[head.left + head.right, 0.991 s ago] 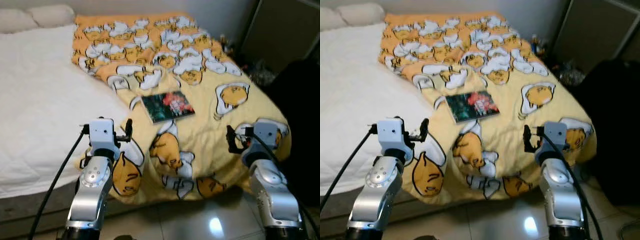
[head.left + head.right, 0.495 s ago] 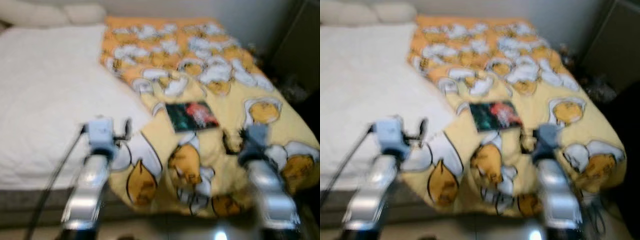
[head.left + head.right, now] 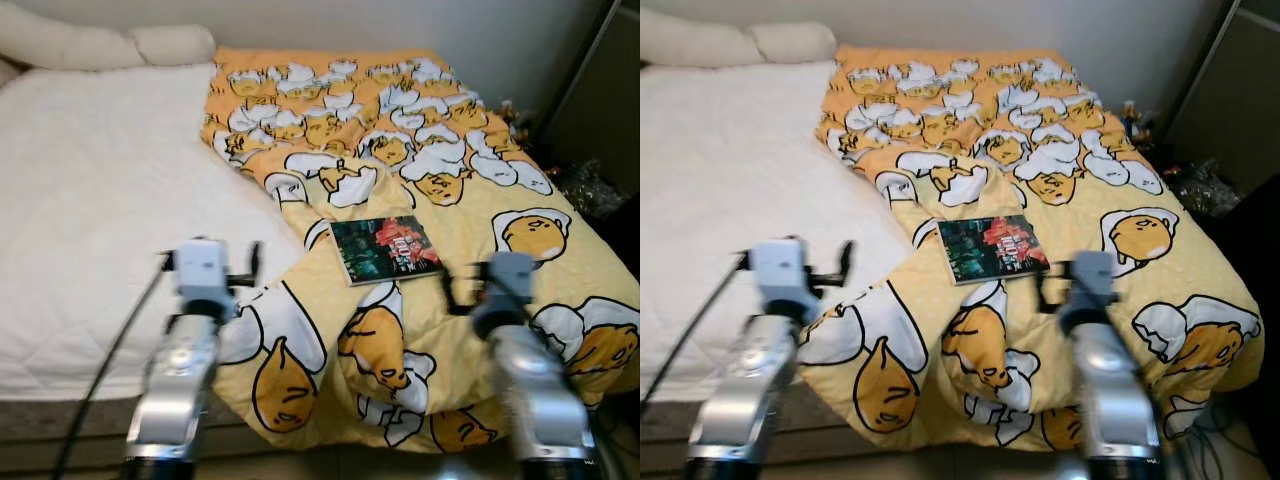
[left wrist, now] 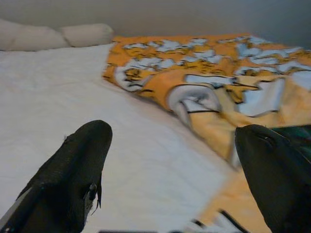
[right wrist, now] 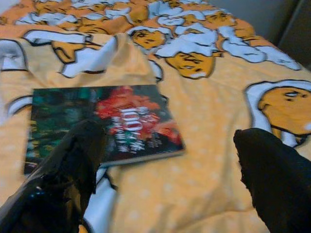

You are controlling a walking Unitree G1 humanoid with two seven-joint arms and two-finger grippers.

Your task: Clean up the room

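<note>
Approach step: right gripper (image 5: 165,160), fingers spread wide and empty, faces the book (image 3: 385,249) on the blanket (image 3: 470,215); left gripper (image 4: 170,165), also open and empty, faces the white sheet. Next, reach forward and grasp the book.

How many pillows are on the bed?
2. Both lie side by side at the head of the bed: one pillow at the far left corner, the other pillow just right of it, beside the yellow blanket. More could be hidden beyond the picture's edge.
</note>
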